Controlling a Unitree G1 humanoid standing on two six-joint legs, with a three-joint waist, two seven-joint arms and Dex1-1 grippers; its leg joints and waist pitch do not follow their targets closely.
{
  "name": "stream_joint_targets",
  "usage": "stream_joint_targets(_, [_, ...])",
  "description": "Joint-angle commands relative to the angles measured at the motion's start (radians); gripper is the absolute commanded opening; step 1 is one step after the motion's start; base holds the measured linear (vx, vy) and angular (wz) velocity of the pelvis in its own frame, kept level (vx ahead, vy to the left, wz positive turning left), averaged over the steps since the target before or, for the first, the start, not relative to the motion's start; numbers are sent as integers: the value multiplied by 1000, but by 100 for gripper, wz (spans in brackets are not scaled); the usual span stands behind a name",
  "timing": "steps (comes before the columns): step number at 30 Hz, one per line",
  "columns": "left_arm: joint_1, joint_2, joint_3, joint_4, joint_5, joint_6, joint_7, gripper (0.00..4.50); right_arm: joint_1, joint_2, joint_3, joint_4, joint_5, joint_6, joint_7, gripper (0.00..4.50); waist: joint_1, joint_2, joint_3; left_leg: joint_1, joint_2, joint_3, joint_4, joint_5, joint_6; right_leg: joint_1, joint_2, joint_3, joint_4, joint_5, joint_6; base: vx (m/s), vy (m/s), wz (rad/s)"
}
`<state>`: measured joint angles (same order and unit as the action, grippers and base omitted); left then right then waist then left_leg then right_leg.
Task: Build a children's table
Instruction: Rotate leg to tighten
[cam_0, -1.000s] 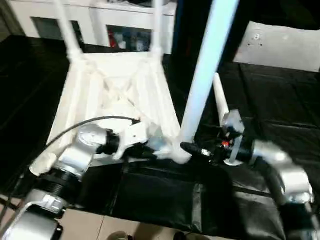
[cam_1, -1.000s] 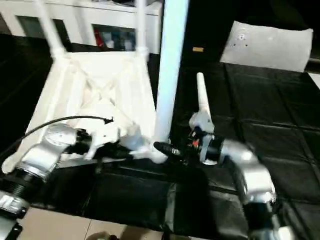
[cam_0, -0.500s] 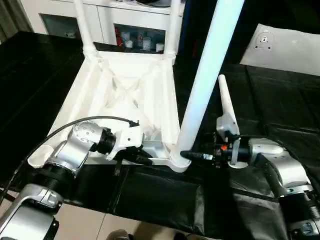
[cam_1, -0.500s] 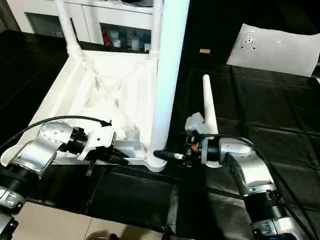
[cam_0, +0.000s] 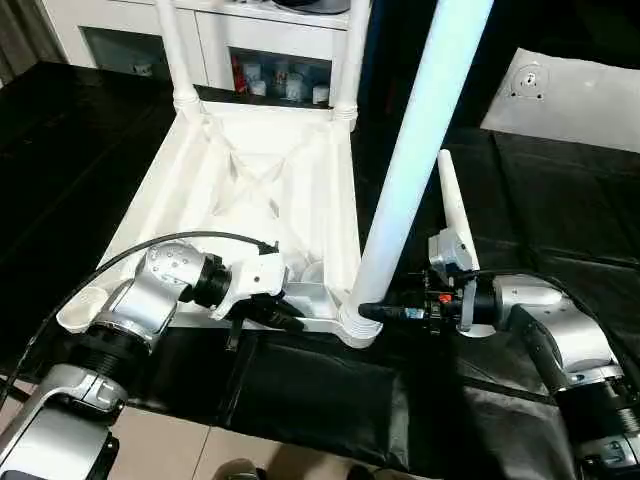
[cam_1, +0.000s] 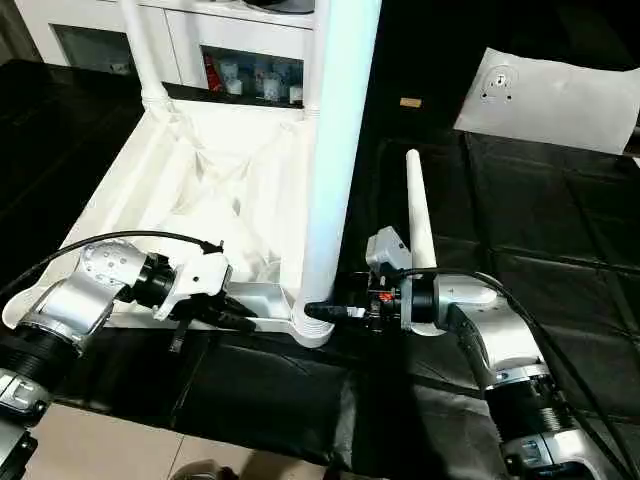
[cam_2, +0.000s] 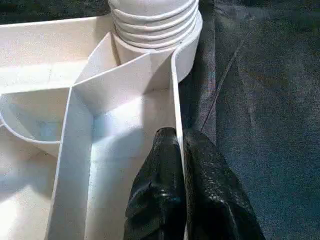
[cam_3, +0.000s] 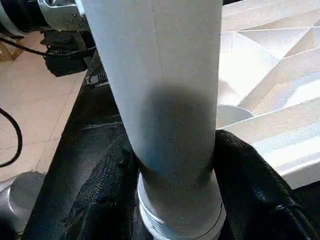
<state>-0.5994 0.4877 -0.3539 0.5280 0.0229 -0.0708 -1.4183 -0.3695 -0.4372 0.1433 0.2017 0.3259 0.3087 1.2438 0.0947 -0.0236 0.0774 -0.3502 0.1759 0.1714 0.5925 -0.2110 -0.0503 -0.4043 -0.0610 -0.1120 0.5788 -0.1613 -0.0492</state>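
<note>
The table top (cam_0: 255, 200) lies upside down on the black mat (cam_0: 560, 200), its X-ribbed underside facing up, and I place everything else from it. My left gripper (cam_2: 181, 150) pinches the thin near rim of the top, one black finger inside the wall and one outside, just beside the near corner socket (cam_0: 358, 325). A tall leg (cam_0: 415, 160) stands upright in that socket, its ridged base seated in the ring. My right gripper (cam_3: 172, 165) grasps this leg low down, just above the socket, a finger (cam_3: 250, 180) pressed against each side of it. Two more legs (cam_0: 180, 55) rise from the two far corners of the top. A fourth leg (cam_0: 450, 205) lies loose on the mat just beside the top's edge, near my right wrist. Beyond the top stand white cabinets (cam_0: 260, 40), and a flat white panel (cam_0: 565, 85) lies well apart from it.
</note>
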Motion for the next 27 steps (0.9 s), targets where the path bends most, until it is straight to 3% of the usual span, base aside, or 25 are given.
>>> stream_joint_targets(1, [-15, -25, -31, -13, 21, 17, 16, 0, 37, 28, 6, -40, 36, 48, -29, 191, -5, 2, -63, 5, 69, -15, -67, -68, 81, 60, -103, 71, -58, -232, -171, 0, 0, 0])
stream_joint_targets(2, [-19, -37, -28, -13, 32, 40, 52, 0, 50, 45, 3, -56, 42, 63, -57, 191, -3, 9, -61, 5, 69, -17, -69, -81, 76, 60, -105, 70, -61, -242, -172, 0, 0, 0])
stream_joint_targets(4, [-27, -70, -16, -19, 45, 111, 131, 0, 71, 89, -4, -86, 47, 87, -131, 191, -6, 7, -58, 8, 70, -17, -73, -103, 58, 58, -103, 72, -65, -273, -165, 0, 0, 0])
stream_joint_targets(5, [-29, -77, -13, -21, 47, 128, 147, 0, 75, 99, -5, -92, 47, 92, -148, 191, -8, 6, -52, 11, 66, -19, -74, -144, 46, 57, -106, 68, -77, -353, -150, 0, 0, 0])
stream_joint_targets(6, [-30, -106, 1, -31, 35, 164, 186, 0, 81, 137, -9, -97, 37, 110, -216, 191, -9, 13, -50, 14, 63, -20, -76, -163, 31, 56, -107, 68, -85, -415, -131, 0, 0, 0])
stream_joint_targets(7, [-29, -137, 9, -48, 32, 207, 229, 0, 90, 184, -8, -101, 21, 124, -293, 191, -13, 11, -48, 15, 64, -19, -77, -173, 25, 52, -106, 68, -91, -438, -124, 0, 0, 0])
stream_joint_targets(9, [-31, -195, 18, -68, 43, 266, 320, 0, 103, 267, -2, -109, -8, 146, -418, 191, -24, 10, -43, 13, 56, -26, -80, -218, 7, 54, -108, 59, -108, -557, -74, 0, 0, 0])
stream_joint_targets(12, [-35, -261, 38, -87, 46, 341, 418, 0, 100, 356, -10, -93, -39, 158, -550, 191, -48, 12, -38, 18, 51, -31, -78, -266, 0, 47, -108, 50, -126, -637, -39, 0, 0, 0])
stream_joint_targets(13, [-40, -299, 49, -94, 51, 388, 478, 0, 87, 411, -20, -71, -57, 165, -637, 191, -53, 14, -39, 18, 50, -32, -77, -268, -2, 48, -108, 50, -123, -631, -39, 0, 0, 0])
stream_joint_targets(14, [-44, -332, 58, -103, 63, 429, 536, 0, 72, 453, -25, -54, -76, 171, -711, 191, -68, 13, -35, 13, 48, -39, -79, -300, 2, 51, -104, 38, -130, -650, -24, 0, 0, 0])
stream_joint_targets(16, [-50, -374, 74, -116, 79, 484, 610, 0, 48, 505, -27, -29, -104, 173, -798, 191, -76, 20, -34, 22, 50, -39, -78, -330, 5, 47, -104, 31, -137, -661, -18, 0, 0, 0])
stream_joint_targets(18, [-60, -408, 87, -112, 109, 502, 691, 0, 13, 559, -54, 15, -130, 182, -898, 191, -98, 27, -25, 33, 51, -46, -79, -395, 8, 45, -103, 12, -156, -674, -3, 0, 0, 0])
stream_joint_targets(19, [-61, -415, 88, -114, 117, 510, 709, 0, 3, 578, -66, 29, -128, 178, -921, 191, -107, 23, -28, 33, 51, -48, -78, -404, 9, 48, -103, 7, -157, -667, 0, 0, 0, 0])
stream_joint_targets(20, [-64, -422, 91, -108, 123, 510, 727, 0, -4, 588, -69, 38, -127, 160, -925, 191, -113, 27, -27, 26, 53, -53, -83, -422, 13, 59, -105, 1, -157, -655, 10, 0, 0, 0])
stream_joint_targets(21, [-67, -427, 94, -104, 126, 510, 740, 0, -8, 594, -69, 43, -125, 138, -918, 191, -117, 39, -25, 31, 61, -58, -88, -455, 15, 61, -107, -4, -158, -625, 11, 0, 0, 0])
stream_joint_targets(22, [-67, -425, 93, -102, 127, 507, 738, 0, -6, 594, -70, 41, -125, 133, -918, 226, -123, 39, -22, 31, 64, -61, -92, -477, 14, 61, -106, -8, -156, -607, 11, 0, 0, 0])
stream_joint_targets(23, [-67, -416, 88, -100, 132, 500, 728, 0, 0, 596, -77, 34, -127, 117, -919, 226, -125, 36, -22, 32, 64, -63, -95, -501, 8, 60, -110, -7, -156, -594, 9, 0, 0, 0])
stream_joint_targets(24, [-64, -406, 82, -103, 136, 492, 722, 0, 8, 594, -80, 24, -131, 110, -918, 226, -125, 32, -24, 32, 59, -61, -92, -489, 5, 59, -118, -3, -156, -600, 4, 0, 0, 0])
stream_joint_targets(25, [-61, -393, 78, -105, 138, 480, 712, 0, 18, 586, -84, 13, -131, 108, -915, 267, -124, 30, -24, 30, 57, -61, -92, -476, 6, 59, -121, 0, -156, -608, 2, 0, 0, 0])
stream_joint_targets(27, [-49, -366, 73, -117, 139, 471, 687, 0, 42, 558, -88, -15, -127, 108, -888, 269, -118, 30, -26, 24, 55, -58, -91, -420, 15, 60, -129, 8, -156, -613, -3, 0, 0, 0])
